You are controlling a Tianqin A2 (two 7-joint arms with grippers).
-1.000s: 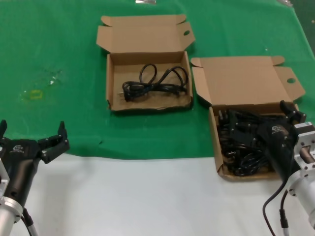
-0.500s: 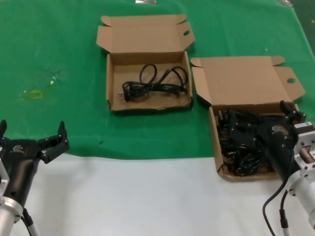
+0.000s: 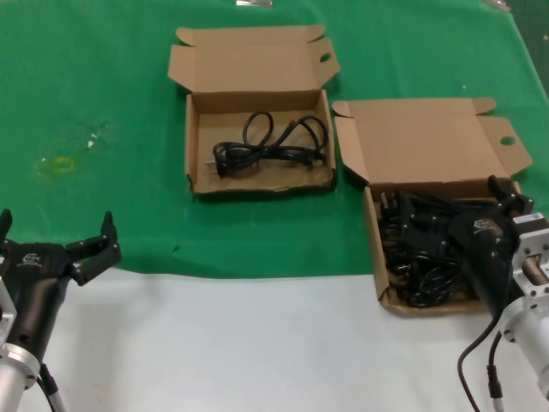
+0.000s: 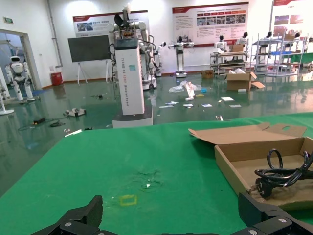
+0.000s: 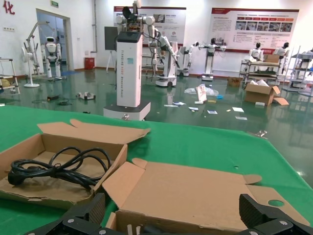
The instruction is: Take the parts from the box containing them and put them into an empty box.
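The box containing the parts (image 3: pixel 378 249) sits at the right, its lid (image 5: pixel 195 191) open behind it. A pile of black power cords (image 3: pixel 420 257) fills it. My right gripper (image 3: pixel 453 215) hangs open just above that pile, its fingers (image 5: pixel 252 209) spread wide with nothing between them. The squarer box (image 3: pixel 196 150) stands farther back to the left and holds one coiled cord (image 3: pixel 270 142), also seen in the wrist views (image 5: pixel 58 169) (image 4: pixel 279 171). My left gripper (image 3: pixel 56 230) is parked open at the near left edge, over the green cloth (image 4: pixel 171 215).
A green cloth (image 3: pixel 103 86) covers the far part of the table, and bare white tabletop (image 3: pixel 240 343) lies in front. A small yellow mark (image 3: pixel 62 165) is on the cloth at the left. A green gap separates the two boxes.
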